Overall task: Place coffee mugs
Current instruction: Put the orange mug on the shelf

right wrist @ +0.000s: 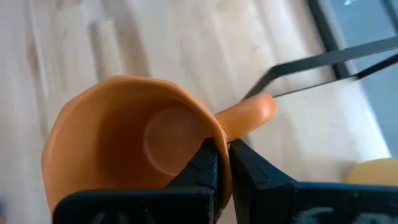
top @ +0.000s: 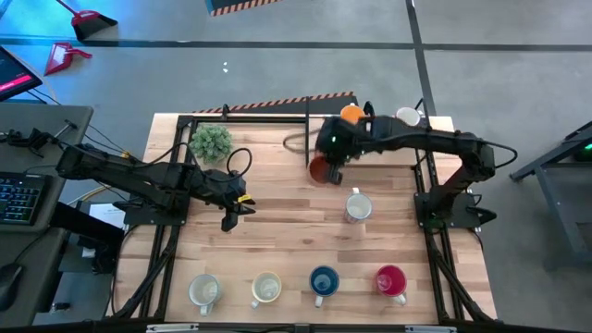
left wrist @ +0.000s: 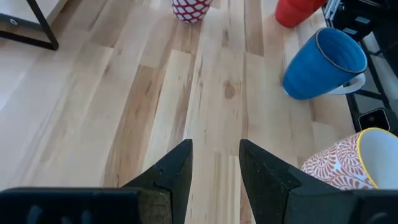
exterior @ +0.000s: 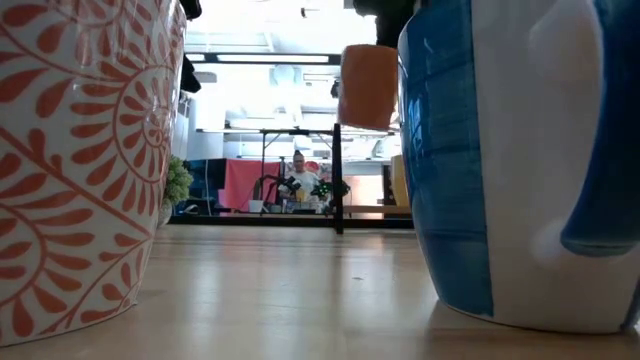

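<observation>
Four mugs line the table's six-o'clock edge: two cream, one blue, one red-pink. The right gripper pinches the rim of an orange mug, which the low view shows lifted off the wood, toward twelve o'clock. Another white mug stands at centre-right. The left gripper, fingers apart and empty, hovers toward nine o'clock beside a potted plant.

Blue mug cut off by frame edge; patterned mug likewise.
</observation>
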`<state>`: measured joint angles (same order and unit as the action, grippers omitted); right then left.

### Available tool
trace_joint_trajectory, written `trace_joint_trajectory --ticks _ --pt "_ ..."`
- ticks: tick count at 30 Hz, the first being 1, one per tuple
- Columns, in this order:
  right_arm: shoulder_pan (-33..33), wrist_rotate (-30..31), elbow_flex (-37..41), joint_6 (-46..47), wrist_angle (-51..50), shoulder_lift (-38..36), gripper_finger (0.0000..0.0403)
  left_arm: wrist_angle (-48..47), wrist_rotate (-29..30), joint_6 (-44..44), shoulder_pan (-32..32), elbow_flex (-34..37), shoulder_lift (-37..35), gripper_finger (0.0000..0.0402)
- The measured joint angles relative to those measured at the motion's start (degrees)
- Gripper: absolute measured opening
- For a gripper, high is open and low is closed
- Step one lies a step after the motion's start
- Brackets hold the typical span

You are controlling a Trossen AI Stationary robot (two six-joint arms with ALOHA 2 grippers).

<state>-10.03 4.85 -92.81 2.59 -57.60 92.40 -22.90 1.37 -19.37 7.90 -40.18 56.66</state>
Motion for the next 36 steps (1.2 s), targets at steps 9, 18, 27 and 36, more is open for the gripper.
trace_joint_trajectory --ticks 9,18,27,36 --pt "-9.52 0.15 -0.9 -3.04 -0.54 0.37 0.0 0.04 -0.02 0.01 0.0 0.0 0.0 0.0119" --pt "-15.86 -4.79 -0.9 -8.5 1.92 5.13 0.0 0.07 -0.02 0.08 0.0 0.0 0.0 0.0119" --pt "-22.62 -8.73 -0.88 -12.04 5.96 11.0 0.0 0.07 -0.04 -0.05 0.0 0.02 0.0 0.0119" --pt "-28.67 -12.29 -0.88 -11.89 10.23 12.31 0.0 0.07 -0.07 -1.2 0.0 0.02 0.0 0.0119"
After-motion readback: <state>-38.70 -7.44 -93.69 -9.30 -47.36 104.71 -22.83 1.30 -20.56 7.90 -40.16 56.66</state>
